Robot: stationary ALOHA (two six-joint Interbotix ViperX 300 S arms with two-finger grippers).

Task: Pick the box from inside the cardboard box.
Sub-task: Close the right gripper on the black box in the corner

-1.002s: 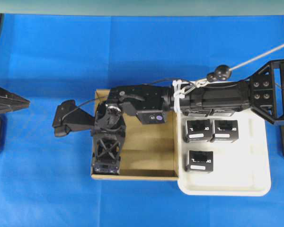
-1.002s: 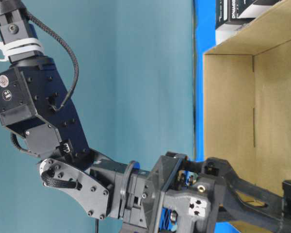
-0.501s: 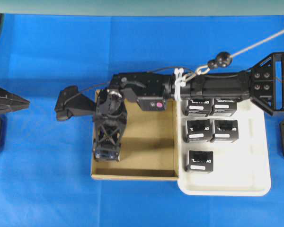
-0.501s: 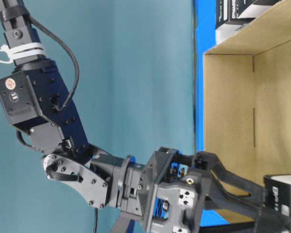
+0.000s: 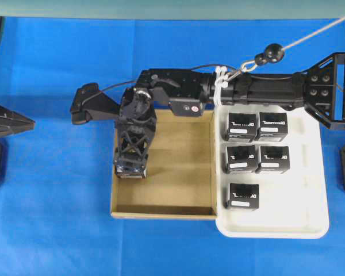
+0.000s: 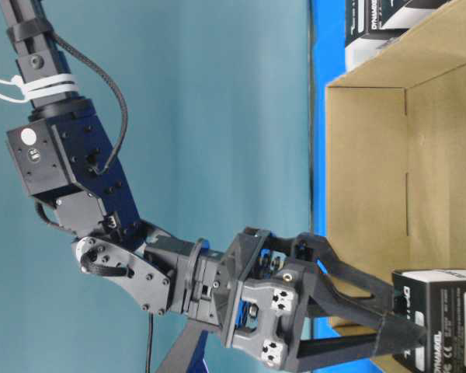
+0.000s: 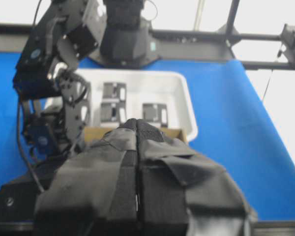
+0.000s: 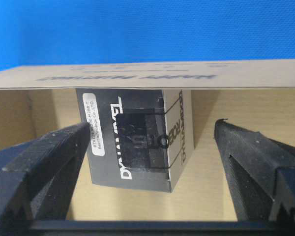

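In the cardboard box (image 5: 178, 172), one box (image 8: 135, 140), tray (image 5: 310, 213) holding five.

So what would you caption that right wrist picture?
Open right end effector straddling a black box inside the cardboard box, fingers not yet closed.

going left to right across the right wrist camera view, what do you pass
left finger → black box standing in the cardboard box → bare cardboard floor → right finger
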